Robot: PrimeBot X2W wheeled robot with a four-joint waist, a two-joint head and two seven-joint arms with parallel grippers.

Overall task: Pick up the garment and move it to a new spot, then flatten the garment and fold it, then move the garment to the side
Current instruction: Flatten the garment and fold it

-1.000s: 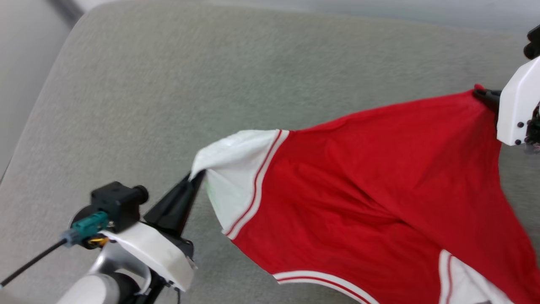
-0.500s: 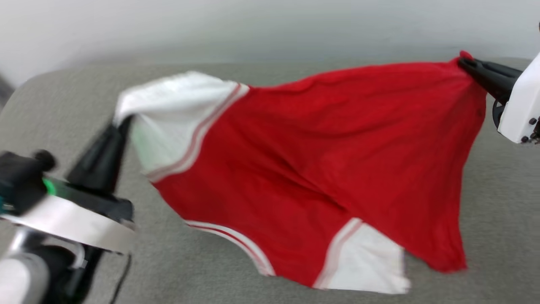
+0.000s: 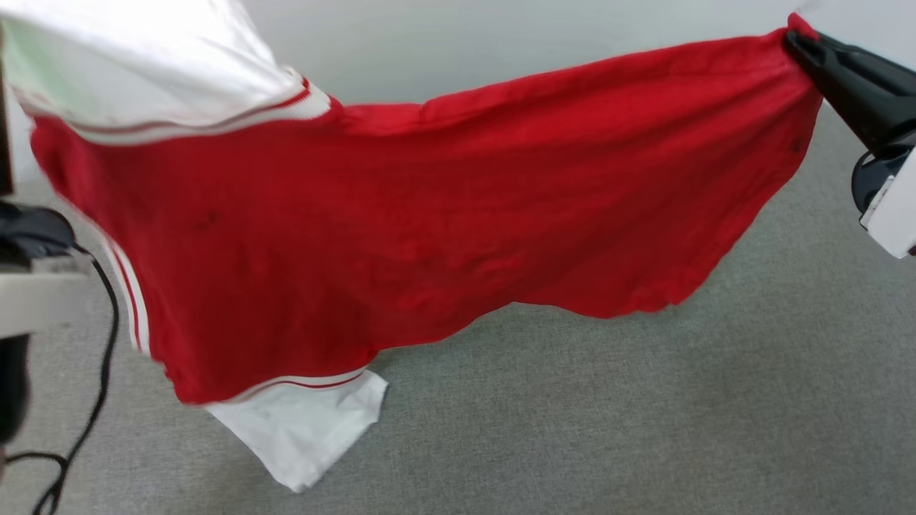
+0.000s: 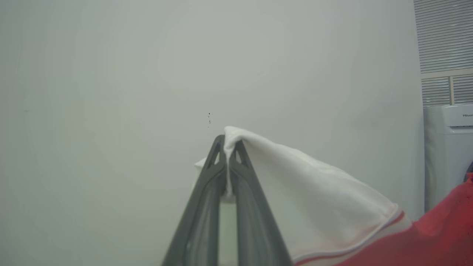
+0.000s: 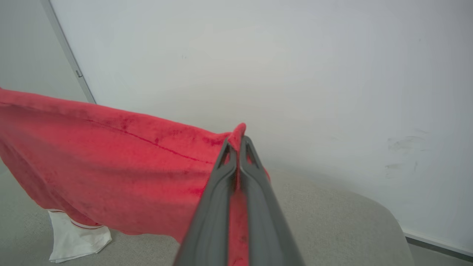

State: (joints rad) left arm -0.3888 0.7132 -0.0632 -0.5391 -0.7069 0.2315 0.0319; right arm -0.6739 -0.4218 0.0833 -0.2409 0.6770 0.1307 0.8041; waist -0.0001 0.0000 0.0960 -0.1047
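Observation:
The garment (image 3: 429, 214), a red shirt with white sleeves and striped trim, hangs spread between my two grippers above the grey padded surface (image 3: 644, 415). My right gripper (image 3: 793, 37) is shut on a red corner at the upper right; the right wrist view shows its fingers (image 5: 239, 142) pinching that red fabric (image 5: 111, 159). My left gripper (image 4: 227, 142) is shut on the edge of a white sleeve (image 4: 314, 192). The other white sleeve (image 3: 300, 429) hangs lowest and touches the surface. No lettering shows on this side.
A pale wall (image 3: 501, 43) stands behind the surface. A black cable (image 3: 107, 315) hangs by my left arm at the left edge. The left wrist view shows a white appliance (image 4: 447, 147) and slatted vents (image 4: 443, 37) at the right.
Both grippers have raised the garment and pulled it wide, so it now hangs as a sheet with one sleeve touching down. The head view has also tilted up toward the wall.

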